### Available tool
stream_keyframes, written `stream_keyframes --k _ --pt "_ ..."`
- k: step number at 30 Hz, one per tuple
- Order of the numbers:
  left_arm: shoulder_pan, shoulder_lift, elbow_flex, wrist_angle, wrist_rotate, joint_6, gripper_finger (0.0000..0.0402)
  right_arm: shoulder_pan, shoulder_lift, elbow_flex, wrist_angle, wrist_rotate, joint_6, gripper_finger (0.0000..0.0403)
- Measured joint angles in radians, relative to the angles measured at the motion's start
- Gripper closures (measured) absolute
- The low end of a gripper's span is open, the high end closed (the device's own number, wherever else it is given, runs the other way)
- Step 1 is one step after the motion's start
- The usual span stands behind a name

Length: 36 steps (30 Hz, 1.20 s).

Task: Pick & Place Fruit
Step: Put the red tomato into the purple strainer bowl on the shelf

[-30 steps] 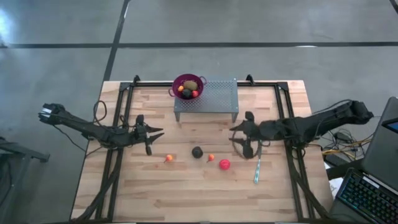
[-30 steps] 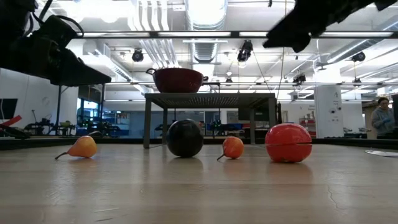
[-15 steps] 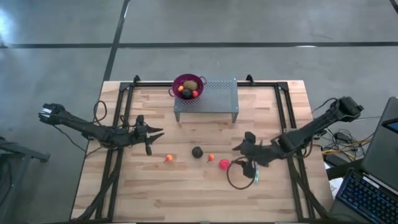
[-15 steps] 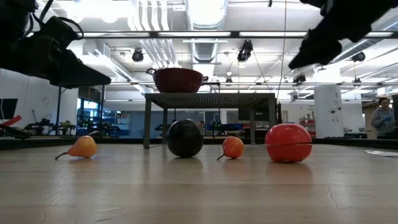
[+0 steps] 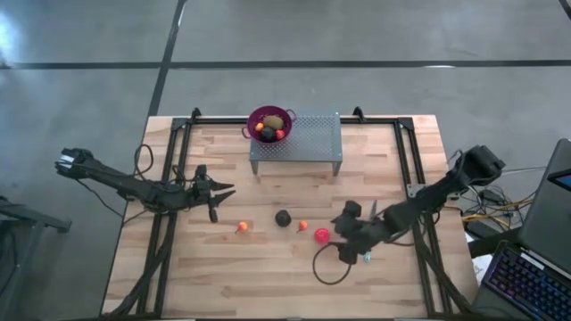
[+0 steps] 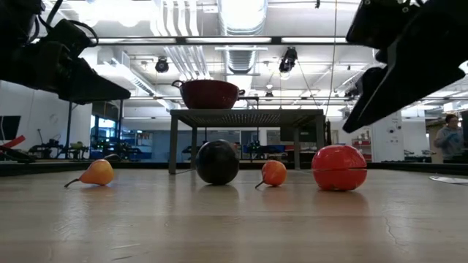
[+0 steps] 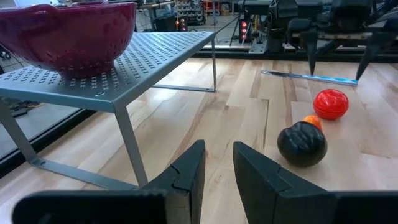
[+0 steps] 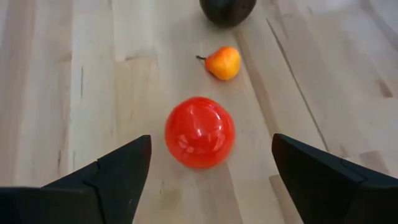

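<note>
1. Wooden table [image 5: 268,267] first, from its left side: the left gripper [image 5: 217,198] waits above the boards, holding nothing, its fingers [image 7: 186,177] nearly together with only a narrow gap between them. Beyond those fingers, in the left wrist view, lie the dark ball [image 7: 302,144], a small orange fruit [image 7: 311,121] behind it and the red ball [image 7: 331,104]. It has no part in this step and should stay where it is.

2. Another small orange fruit [image 5: 242,227] lies apart, nearer to the left fingers than to the right ones. It can wait.

3. On the metal rack [image 5: 303,143] stands the purple bowl [image 5: 270,120], already with some fruit inside.

4. The right gripper [image 8: 205,165] is the one at work. Its fingers [image 8: 115,174] are spread wide, and the red ball [image 8: 199,132] lies on the table just ahead of the gap between them, not touched yet.

5. To do the step well, I judge the fingers should go lower and forward until the ball sits at the middle of the gap, then close slowly on its widest part.

6. The ball is smooth and round, so one finger touching first could roll it toward the small orange fruit [image 8: 222,63] beyond it.
</note>
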Motion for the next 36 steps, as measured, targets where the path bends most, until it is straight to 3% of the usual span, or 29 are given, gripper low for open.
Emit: stream_keyframes --k 11,27,36 --pt "0.0 0.0 0.0 0.0 0.0 -0.003 0.0312 -0.003 0.122 0.077 0.001 -0.008 0.007 0.0065" --pt "0.0 0.0 0.0 0.0 0.0 -0.008 0.0312 -0.045 0.252 0.088 0.031 -0.026 0.028 0.0063" --pt "0.0 0.0 0.0 -0.001 0.0 -0.008 0.0312 -0.047 0.262 0.088 0.045 -0.025 0.029 0.0098"
